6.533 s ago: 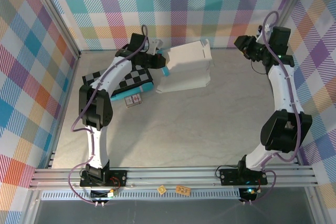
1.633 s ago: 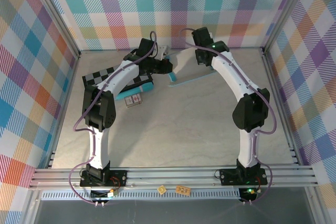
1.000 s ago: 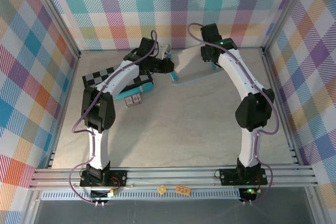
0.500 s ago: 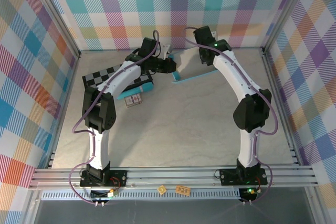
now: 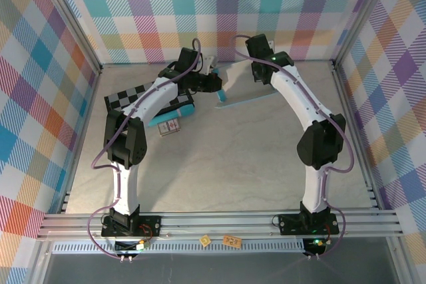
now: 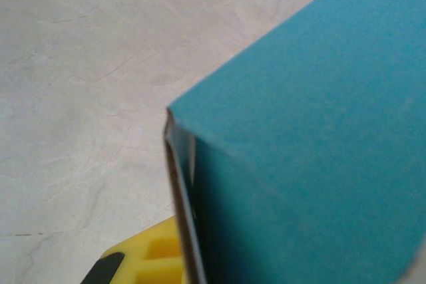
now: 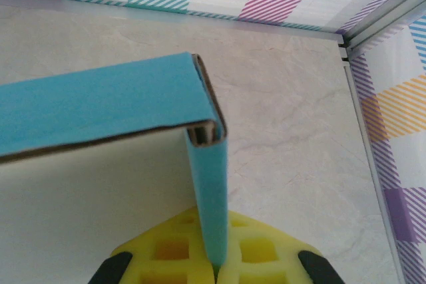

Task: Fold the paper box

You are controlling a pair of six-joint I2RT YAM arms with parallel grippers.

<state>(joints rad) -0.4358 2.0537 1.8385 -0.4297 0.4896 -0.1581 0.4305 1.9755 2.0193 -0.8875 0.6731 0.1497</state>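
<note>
The paper box [image 5: 241, 83] sits at the 12 o'clock end of the table [image 5: 219, 164], close to the plaid back wall [image 5: 219, 4]. Its whitish inner face is up and a teal edge runs along its near side.

The left gripper [image 5: 216, 86] meets the box at its 9 o'clock corner. In the left wrist view the teal wall [image 6: 319, 131] drops beside one yellow pad [image 6: 150, 261] and hides the other pad. The jaws are clenched on that wall.

The right gripper [image 7: 216, 261] is clamped on the short teal side wall [image 7: 206, 191], which runs down between its two yellow pads [image 7: 173, 251]. The folded corner stands above them.

Obstructions: the right arm [image 5: 293, 94] crosses the box's 3 o'clock end. The left arm [image 5: 150, 101] lies over a checkered board [image 5: 130, 98], which is at 9 o'clock of the box.

A small patterned card [image 5: 170, 127] lies at 7 o'clock of the box, just beside the board. Two yellow tags [image 5: 219, 239] sit on the rail [image 5: 219, 221] at 6 o'clock, well apart from the work.
</note>
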